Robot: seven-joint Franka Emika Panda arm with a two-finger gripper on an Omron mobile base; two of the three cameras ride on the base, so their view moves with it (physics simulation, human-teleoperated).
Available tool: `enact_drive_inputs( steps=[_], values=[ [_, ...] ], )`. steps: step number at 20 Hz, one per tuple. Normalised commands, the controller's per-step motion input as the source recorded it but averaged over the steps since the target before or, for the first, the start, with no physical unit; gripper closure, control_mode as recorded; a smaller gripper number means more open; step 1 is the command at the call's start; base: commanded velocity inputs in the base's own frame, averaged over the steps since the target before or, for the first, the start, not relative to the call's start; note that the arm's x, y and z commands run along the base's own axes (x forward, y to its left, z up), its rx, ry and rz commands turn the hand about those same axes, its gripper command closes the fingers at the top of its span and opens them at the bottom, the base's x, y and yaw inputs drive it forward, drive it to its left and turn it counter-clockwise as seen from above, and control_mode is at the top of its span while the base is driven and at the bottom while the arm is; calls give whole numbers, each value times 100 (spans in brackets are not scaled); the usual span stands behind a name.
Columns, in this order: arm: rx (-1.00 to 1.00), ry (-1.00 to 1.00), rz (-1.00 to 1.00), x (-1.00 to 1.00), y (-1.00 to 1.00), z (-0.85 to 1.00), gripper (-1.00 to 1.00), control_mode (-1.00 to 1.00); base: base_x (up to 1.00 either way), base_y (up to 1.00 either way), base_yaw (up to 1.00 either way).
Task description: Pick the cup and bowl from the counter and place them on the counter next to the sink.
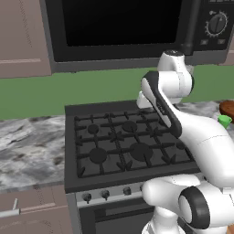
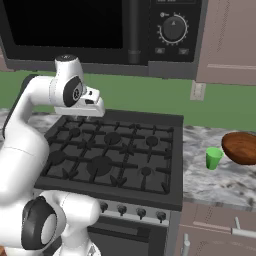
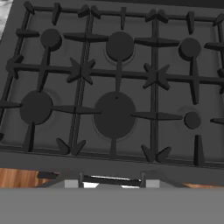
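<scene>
The gripper (image 2: pixel 80 113) hung over the near edge of the black stove (image 2: pixel 112 155) with nothing visibly held, whether its jaws stood apart I could not tell, while the cup (image 2: pixel 213 157) stood just left of the bowl (image 2: pixel 241 148) on the counter (image 2: pixel 210 182) right of the stove

No words, brand names or numbers can be read anywhere. The black microwave's control panel (image 2: pixel 173 30) carries a round dial with fine white tick marks and small symbols around it, too small and blurred to make out. The black gas stove's black knobs (image 2: pixel 141 213) bear no legible markings.
</scene>
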Motion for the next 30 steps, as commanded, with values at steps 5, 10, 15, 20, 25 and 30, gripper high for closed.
enact_drive_inputs(
  steps=[5, 10, 15, 20, 25, 30],
  values=[
    [0, 0, 0, -10, -14, -36, -100, -100, 0, 0, 0],
    [-1, 0, 0, 0, -27, -44, -100, -100, 0, 0, 0],
    [0, 0, 0, -15, -55, -12, -100, -100, 0, 0, 0],
    [-2, 0, 0, -12, -69, 0, -100, -100, 0, 0, 0],
    [-3, 0, 0, -8, -68, 0, -100, -100, 0, 0, 0],
    [-3, 0, 0, 0, -79, 0, -100, -100, 0, 0, 0]
  ],
)
